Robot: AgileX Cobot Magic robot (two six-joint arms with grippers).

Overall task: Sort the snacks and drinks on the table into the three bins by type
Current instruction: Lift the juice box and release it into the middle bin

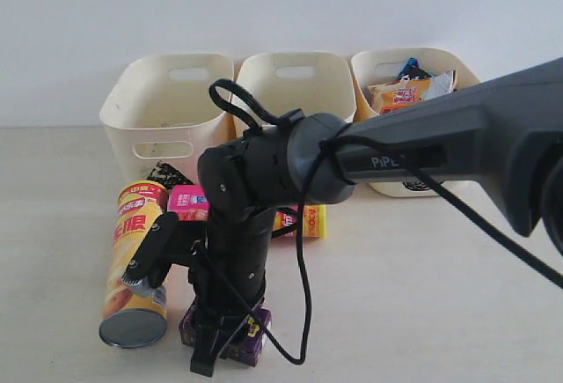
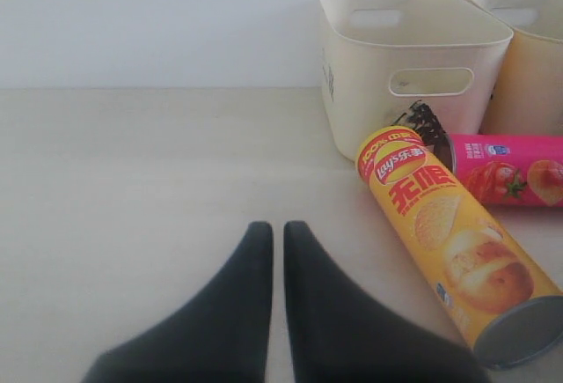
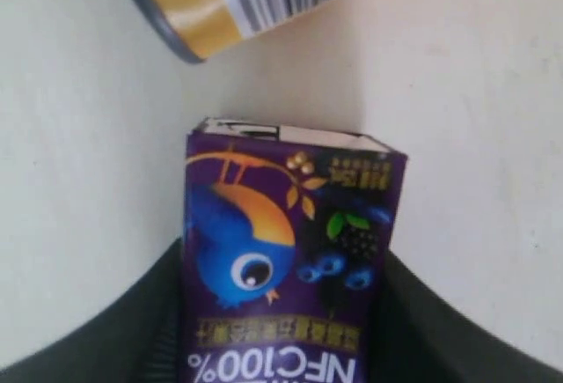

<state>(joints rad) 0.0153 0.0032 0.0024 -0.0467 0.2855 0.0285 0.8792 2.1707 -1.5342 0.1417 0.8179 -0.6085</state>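
My right gripper [image 1: 227,341] reaches across to the front left and is shut on the dark purple drink carton [image 1: 255,335], which rests on the table; its fingers press both sides of the carton [image 3: 290,198]. The yellow chip tube [image 1: 136,268] lies just beside it, and the pink tube [image 1: 189,200] lies behind that. My left gripper [image 2: 275,229] is shut on nothing, high over bare table, apart from the yellow tube [image 2: 449,242]. Three cream bins stand at the back: left [image 1: 141,128], middle [image 1: 264,84], right [image 1: 374,62]. The white and blue carton is out of view.
The right bin holds the orange-black chip bag [image 1: 400,94] and the blue-white-black bag [image 1: 431,79]. My right arm [image 1: 422,150] spans the table and hides part of the pink tube. The left bin [image 2: 387,110] stands close behind both tubes.
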